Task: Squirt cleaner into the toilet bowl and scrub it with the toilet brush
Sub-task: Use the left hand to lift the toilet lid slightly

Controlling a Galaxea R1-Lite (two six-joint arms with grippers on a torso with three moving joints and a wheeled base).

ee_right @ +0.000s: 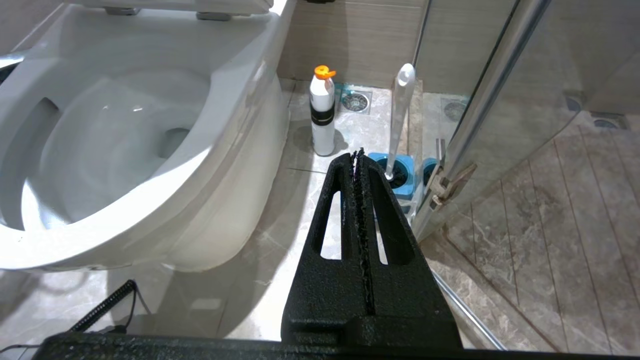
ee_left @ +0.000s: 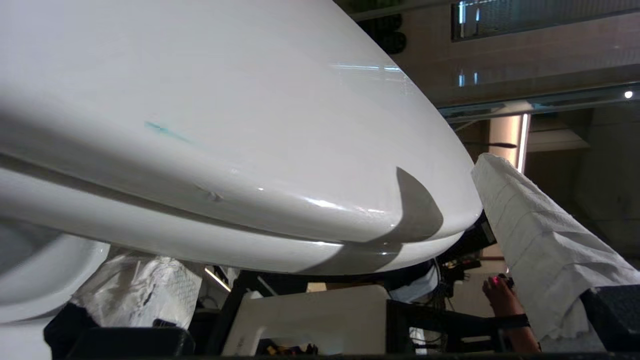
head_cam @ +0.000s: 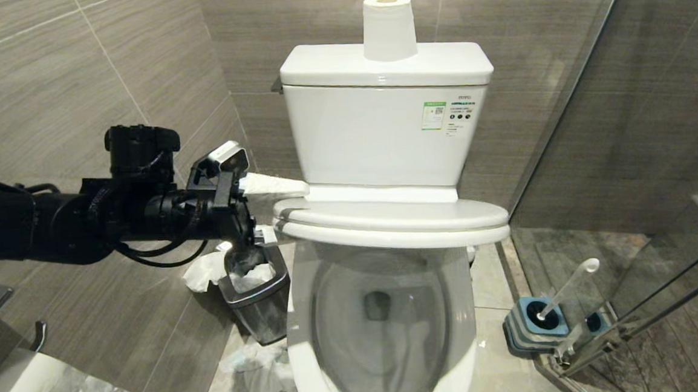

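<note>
Left gripper (head_cam: 264, 204) spread wide beside toilet bowl (head_cam: 311, 368).

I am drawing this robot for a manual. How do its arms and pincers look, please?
The left arm is a thick matte black tube with loose black cables looping beneath. Its left pincer is black with a silver-grey block on top. The right pincer has rough black triangular fingers with long slots.

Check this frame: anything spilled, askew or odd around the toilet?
Yes. Crumpled tissue lies on the floor beside the steel bin, with more paper in front of it. A faint teal streak marks the raised lid. The brush sits in its holder, untouched.
</note>
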